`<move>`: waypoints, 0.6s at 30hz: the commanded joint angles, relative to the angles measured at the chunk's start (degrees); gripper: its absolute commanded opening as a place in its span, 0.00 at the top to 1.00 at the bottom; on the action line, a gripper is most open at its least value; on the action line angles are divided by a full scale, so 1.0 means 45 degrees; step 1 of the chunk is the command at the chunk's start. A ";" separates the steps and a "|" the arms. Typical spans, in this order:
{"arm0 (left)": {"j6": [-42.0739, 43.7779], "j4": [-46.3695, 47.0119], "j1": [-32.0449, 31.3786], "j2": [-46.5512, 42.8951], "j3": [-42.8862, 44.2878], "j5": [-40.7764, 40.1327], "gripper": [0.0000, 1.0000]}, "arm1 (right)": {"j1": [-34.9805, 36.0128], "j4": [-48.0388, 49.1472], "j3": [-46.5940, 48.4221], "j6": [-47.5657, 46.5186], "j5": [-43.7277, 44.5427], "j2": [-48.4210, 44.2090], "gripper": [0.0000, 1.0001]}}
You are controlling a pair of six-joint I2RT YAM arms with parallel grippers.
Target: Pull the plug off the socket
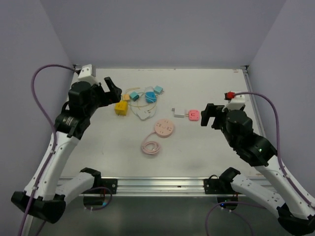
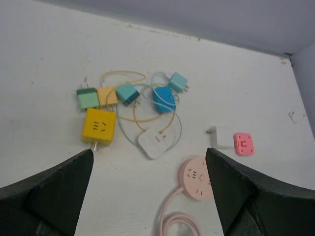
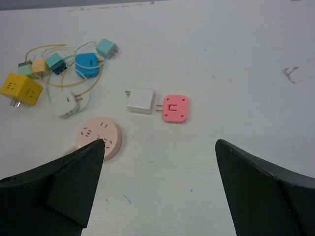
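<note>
Hovering spread wide and empty above the bench, the right fingers frame the white plug, separate from the pink socket lying mid-bench, probably drawing back, while the left fingers, likewise parted, overlook the charger tangle.

Soft, even light from above washes the white table, bright across its whole surface, while the walls take a pale lavender cast. Shadows are faint and short, hugging the coiled cable. The strip under the table's near rail falls dark. In the wrist views the white plug and pink socket read sharp, each with a thin shadow at its near edge. The left fingers and right fingers loom near-black, underexposed and soft-edged at the lower corners.
</note>
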 commanded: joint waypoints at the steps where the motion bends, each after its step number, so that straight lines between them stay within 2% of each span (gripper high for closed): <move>1: 0.1009 -0.1612 0.0110 -0.2098 0.0505 -0.1839 0.01 | 0.0009 -0.1228 0.1072 -0.0832 0.1893 -0.0523 0.01; 6: 0.1398 -0.2822 0.0110 -0.4635 0.0310 -0.4241 0.00 | 0.0008 -0.1269 0.1386 -0.1574 0.3415 -0.1772 0.01; 10: 0.2082 -0.2552 0.0110 -0.6514 -0.0704 -0.6503 0.00 | 0.0008 -0.0762 0.0724 -0.2453 0.3926 -0.2943 0.01; 13: 0.2357 -0.2044 0.0090 -0.7998 -0.1912 -0.7561 0.00 | 0.0008 -0.0448 -0.0038 -0.3038 0.4180 -0.3940 0.01; 18: 0.2650 -0.0678 0.0091 -0.9911 -0.3379 -0.7701 0.00 | 0.0008 -0.0098 -0.1229 -0.3177 0.4570 -0.5522 0.01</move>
